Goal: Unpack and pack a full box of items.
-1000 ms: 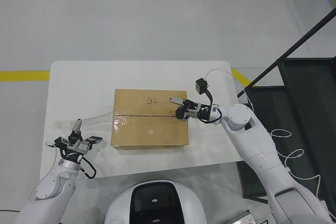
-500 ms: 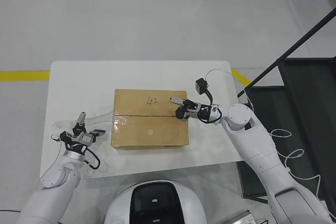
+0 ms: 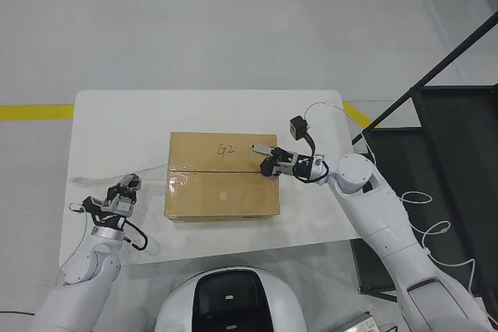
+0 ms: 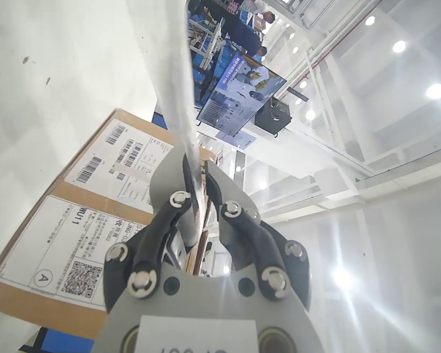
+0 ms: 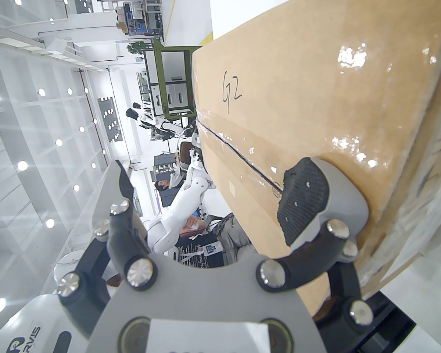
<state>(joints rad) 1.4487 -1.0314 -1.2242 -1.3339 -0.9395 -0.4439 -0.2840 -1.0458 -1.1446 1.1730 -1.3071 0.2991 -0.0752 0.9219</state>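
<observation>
Table, white, lies in the middle of the top view on a grey floor, with a yellow line at mid-left and dark metal stairs at right. The closed cardboard box sits at the table's centre. Lower left, the left gripper is clamped on a clear tape strip running to the box. The right gripper has its fingers apart, one pad over the box's right edge by the seam.

I have the left arm folded in close at 8 o'clock on the white tabletop. Its pincer points toward 2 o'clock, fingers pinched tight on a clear strip of tape. The right arm stretches in from 4 o'clock, its pincer aimed at 9 o'clock, fingers spread wide.
</observation>
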